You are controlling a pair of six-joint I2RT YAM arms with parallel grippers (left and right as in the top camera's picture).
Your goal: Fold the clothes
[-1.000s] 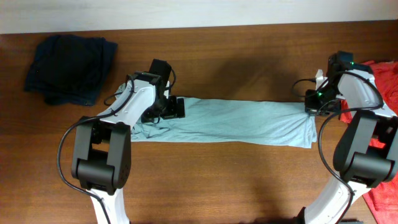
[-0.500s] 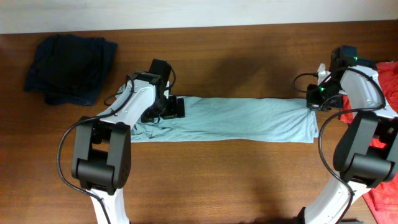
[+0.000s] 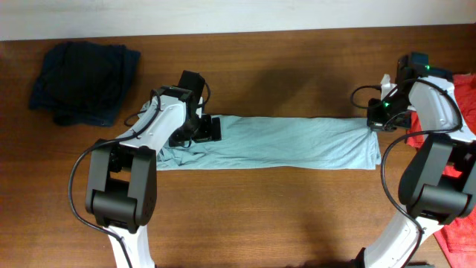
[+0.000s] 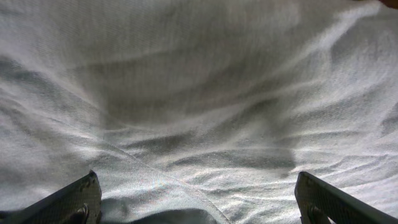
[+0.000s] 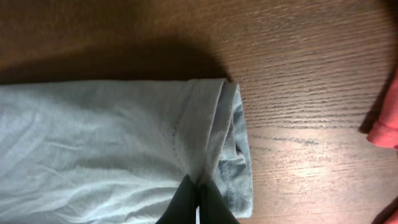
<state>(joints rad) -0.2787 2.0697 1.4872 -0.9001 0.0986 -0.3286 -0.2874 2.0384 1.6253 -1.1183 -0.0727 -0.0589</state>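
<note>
R claw (image 5: 196, 196) clamped on T-shirt (image 3: 297, 143) end, L claw (image 4: 198, 186) spread wide; long axis runs side-to-side.

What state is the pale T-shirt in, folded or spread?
Folded: the T-shirt lies as a long narrow band on the table, and layered edges show at its right end.

pale grey-teal T-shirt (image 3: 290, 143): folded into long narrow strip, laid flat, running left to right. left end bunched and wrinkly, right end hem doubled over. dark navy garment (image 3: 82, 80): crumpled heap, far back-left, well apart. red shirt (image 3: 467, 93): far right, partly out of view.
</note>
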